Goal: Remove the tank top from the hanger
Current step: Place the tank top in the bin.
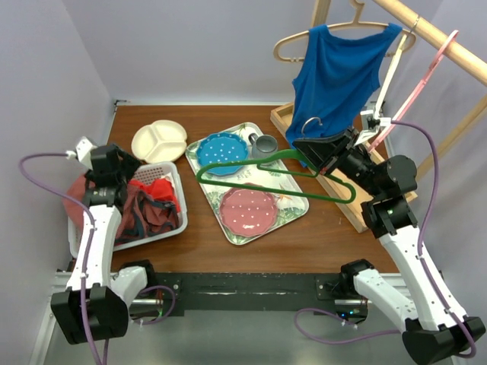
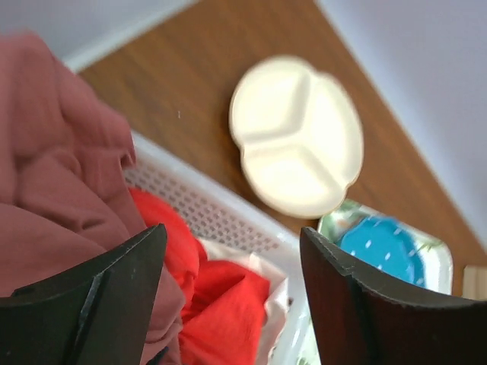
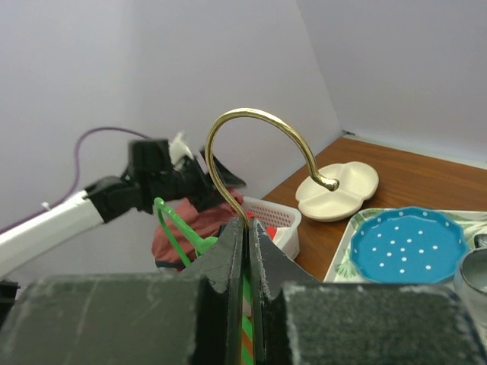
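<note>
The blue tank top (image 1: 335, 84) hangs on a wooden hanger (image 1: 293, 42) from the rail (image 1: 449, 42), above and behind the far right corner of the tray (image 1: 297, 205). Only the overhead view shows it. A bare green hanger (image 1: 228, 167) stretches over the tray, across the blue plate (image 1: 222, 152). The right gripper (image 3: 247, 228), at the tray's right edge, has its fingers pressed together on the base of the brass hook (image 3: 259, 118) of that green hanger. This grip is plain only from the right wrist camera.

Left of the tray, a white basket (image 1: 176, 190) holds bunched clothes. The left gripper (image 2: 232, 236) hovers over the side of the basket away from the tray, fingers spread with nothing between them. Its wrist camera shows a dusty-red garment (image 2: 53, 175) heaped just beside one finger; I cannot tell whether they touch. A cream divided plate (image 1: 158, 141) sits behind the basket, just left of the tray's far corner.
</note>
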Motion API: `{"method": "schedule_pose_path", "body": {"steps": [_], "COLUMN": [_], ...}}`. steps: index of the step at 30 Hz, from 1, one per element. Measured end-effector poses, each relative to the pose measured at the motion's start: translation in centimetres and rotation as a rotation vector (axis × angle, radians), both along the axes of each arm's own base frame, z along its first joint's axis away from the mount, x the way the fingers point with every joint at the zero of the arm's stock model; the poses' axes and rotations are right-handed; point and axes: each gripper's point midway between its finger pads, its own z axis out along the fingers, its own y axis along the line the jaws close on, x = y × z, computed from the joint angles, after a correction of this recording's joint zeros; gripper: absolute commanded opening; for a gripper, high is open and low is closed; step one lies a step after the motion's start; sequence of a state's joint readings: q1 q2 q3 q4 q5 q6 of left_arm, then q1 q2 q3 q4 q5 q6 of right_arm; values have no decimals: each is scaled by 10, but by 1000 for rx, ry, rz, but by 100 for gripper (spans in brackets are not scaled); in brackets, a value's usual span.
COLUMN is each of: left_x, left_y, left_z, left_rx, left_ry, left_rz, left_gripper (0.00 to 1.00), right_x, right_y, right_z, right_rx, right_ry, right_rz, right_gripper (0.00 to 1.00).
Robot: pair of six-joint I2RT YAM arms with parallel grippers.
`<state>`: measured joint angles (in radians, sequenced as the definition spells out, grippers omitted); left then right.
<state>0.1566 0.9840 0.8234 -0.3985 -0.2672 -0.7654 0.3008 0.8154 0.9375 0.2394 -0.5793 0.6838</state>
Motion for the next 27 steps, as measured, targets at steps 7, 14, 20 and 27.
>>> {"method": "schedule_pose_path", "body": {"steps": [7,14,20,27], "left_x": [-22,-68,-87,-68], "left_y": [38,79,61,64], "left_z": [61,-31,-153,-135], "left_rx": [142,142,8,-22], "left_ry": [-30,231,413,386], "left_rz": [190,431,440,461], "left_gripper": [65,63,63,75], "right_x": [2,2,7,10], "right_y": [-1,-1,-1,-1], "right_z": [-5,-7,-10,-2], "right_rx": [-20,-35,-53,-75], "right_ry": [18,21,35,32], "right_rz": [-11,-17,-21,-31], "right_gripper": [0,0,0,0]}}
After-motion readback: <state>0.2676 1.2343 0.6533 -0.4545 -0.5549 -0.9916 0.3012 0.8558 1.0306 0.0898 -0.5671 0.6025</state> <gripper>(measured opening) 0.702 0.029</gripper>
